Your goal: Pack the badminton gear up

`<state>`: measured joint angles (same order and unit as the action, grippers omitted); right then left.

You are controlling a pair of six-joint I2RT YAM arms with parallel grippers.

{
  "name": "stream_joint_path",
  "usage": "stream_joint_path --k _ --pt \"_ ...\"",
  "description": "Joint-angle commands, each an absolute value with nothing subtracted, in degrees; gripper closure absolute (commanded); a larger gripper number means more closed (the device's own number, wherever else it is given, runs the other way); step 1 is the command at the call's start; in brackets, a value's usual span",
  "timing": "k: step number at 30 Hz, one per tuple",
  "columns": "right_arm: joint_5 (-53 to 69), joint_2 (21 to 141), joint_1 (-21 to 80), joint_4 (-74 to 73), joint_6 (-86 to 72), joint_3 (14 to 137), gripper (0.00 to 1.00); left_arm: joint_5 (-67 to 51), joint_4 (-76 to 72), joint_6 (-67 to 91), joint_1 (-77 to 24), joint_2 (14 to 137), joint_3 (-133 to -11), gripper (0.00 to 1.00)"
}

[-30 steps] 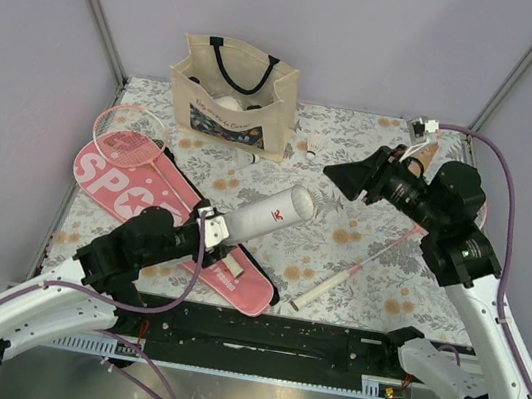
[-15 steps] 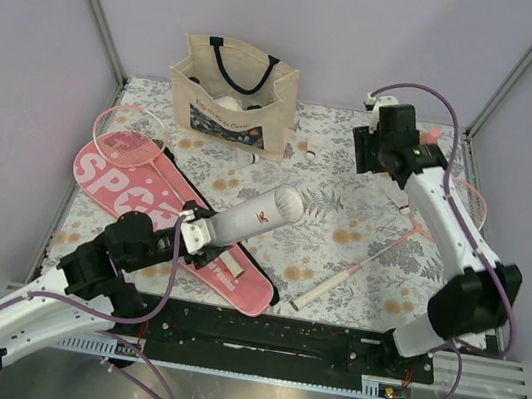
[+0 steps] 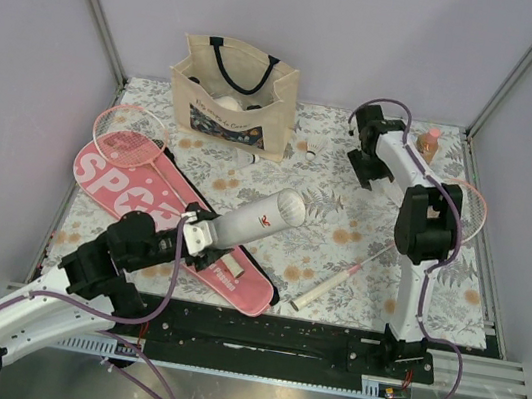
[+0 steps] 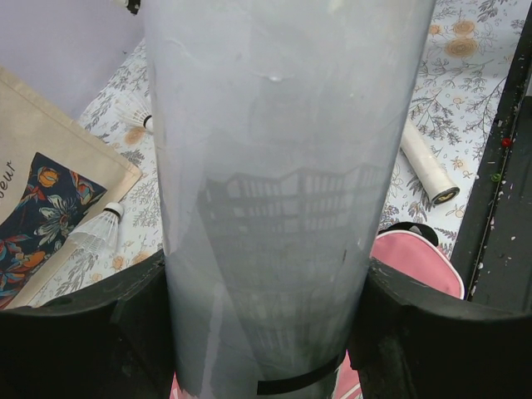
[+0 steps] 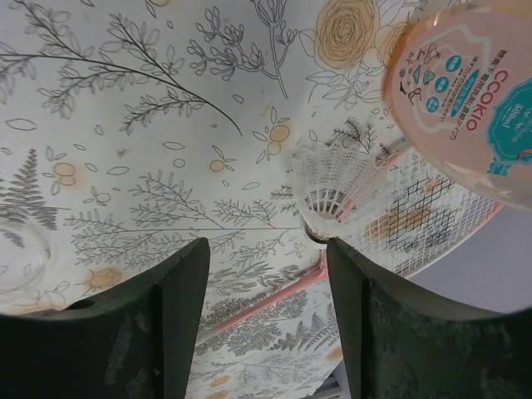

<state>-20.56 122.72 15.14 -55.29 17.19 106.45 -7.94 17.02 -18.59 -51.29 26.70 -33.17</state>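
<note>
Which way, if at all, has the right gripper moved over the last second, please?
Yes: the right gripper has moved down and to the right, ending just left of the orange bottle its arm earlier partly hid.

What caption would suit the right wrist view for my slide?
Open jaws frame a shuttlecock lying by a pink racket and an orange bottle on floral cloth.

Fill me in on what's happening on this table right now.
The left gripper grips the long white tube, holding it tilted above the pink SPORT case. The right gripper is open and empty at the far right, over a shuttlecock at the rim of a racket, beside the orange bottle. The second racket lies across the case; the beige tote stands behind.
</note>
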Motion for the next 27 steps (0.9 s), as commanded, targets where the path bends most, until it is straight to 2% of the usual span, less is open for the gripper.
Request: stream_joint_path --k 1,5,17,21,27 --pt "-21.7 124.4 12.9 -58.6 19.9 111.6 0.33 -9.1 12.4 -18.5 -51.4 26.4 -33.3 0.43" --pt "-18.1 126.2 11.4 -57.7 20.5 112.5 0.32 -9.3 12.3 -18.7 -51.5 27.3 -33.4 0.43" --pt "-17.1 132.8 9.1 -59.9 22.6 117.7 0.33 -8.5 12.3 -19.3 -51.5 28.7 -33.4 0.43" --pt "-16.5 132.5 9.1 -61.8 22.0 117.7 0.38 -8.3 12.2 -19.4 -51.4 29.2 -33.4 0.43" --pt "-17.1 129.6 9.1 -62.7 21.4 113.5 0.56 -8.3 12.6 -19.6 -51.4 29.4 -33.6 0.43"
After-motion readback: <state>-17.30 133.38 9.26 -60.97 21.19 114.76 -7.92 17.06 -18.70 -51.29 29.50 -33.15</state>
